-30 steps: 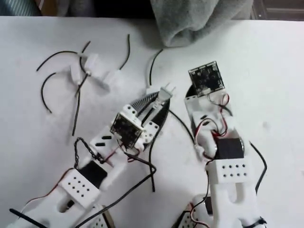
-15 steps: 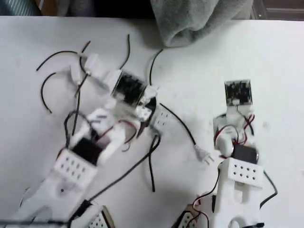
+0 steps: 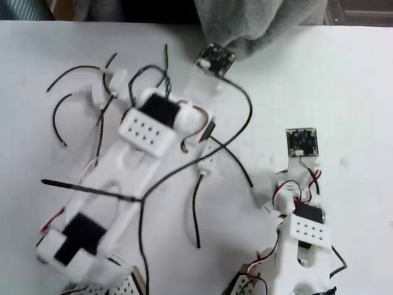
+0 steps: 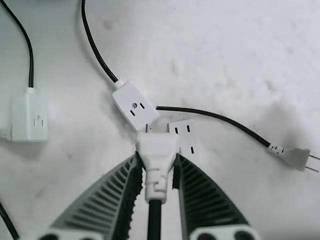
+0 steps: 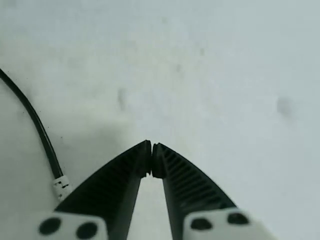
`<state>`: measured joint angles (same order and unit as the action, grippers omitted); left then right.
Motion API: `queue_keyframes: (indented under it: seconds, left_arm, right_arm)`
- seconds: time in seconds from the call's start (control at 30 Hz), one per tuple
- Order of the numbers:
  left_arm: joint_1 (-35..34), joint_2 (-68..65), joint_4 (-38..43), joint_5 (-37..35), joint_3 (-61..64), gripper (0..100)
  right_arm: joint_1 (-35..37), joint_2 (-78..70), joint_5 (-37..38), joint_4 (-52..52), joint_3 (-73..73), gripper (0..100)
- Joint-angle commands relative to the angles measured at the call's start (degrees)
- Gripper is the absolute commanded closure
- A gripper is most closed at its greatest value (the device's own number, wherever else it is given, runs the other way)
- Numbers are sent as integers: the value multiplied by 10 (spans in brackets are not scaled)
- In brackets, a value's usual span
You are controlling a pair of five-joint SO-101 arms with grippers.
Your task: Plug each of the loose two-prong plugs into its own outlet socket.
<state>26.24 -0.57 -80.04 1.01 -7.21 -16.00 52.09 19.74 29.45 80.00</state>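
My left gripper (image 4: 157, 158) is shut on a white two-prong plug (image 4: 157, 152) with a black cord. Its prongs point at the gap between two white sockets lying side by side, one (image 4: 135, 106) angled and one (image 4: 184, 138) close beside the plug. A third socket (image 4: 29, 122) lies apart. Another loose plug (image 4: 295, 157) rests on the table; the high view has it (image 3: 261, 201) beside the right arm (image 3: 304, 227). My right gripper (image 5: 151, 159) is shut on nothing just above the bare table.
The left arm (image 3: 144, 132) stretches across the table's middle, covering part of the socket cluster (image 3: 206, 160). Black cords (image 3: 61, 107) and two more white sockets (image 3: 113, 80) lie at the far left. A grey cloth (image 3: 245, 27) hangs over the far edge.
The left arm has stretched out toward the far side, its wrist now over the sockets. The right arm has drawn back toward the near edge, and a loose plug lies beside it.
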Motion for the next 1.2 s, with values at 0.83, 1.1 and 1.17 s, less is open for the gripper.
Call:
queue_keyframes:
  seconds: [0.83,1.1,1.17]
  left_arm:
    - [51,-373,-221,-5,-374,975]
    - [53,-351,-223,-18,-355,975]
    - [53,-349,-222,-18,-348,975]
  right_arm:
    - [-228,0,77,45,-6,978]
    - [-209,5,77,43,2,978]
    - [-209,5,77,43,2,978]
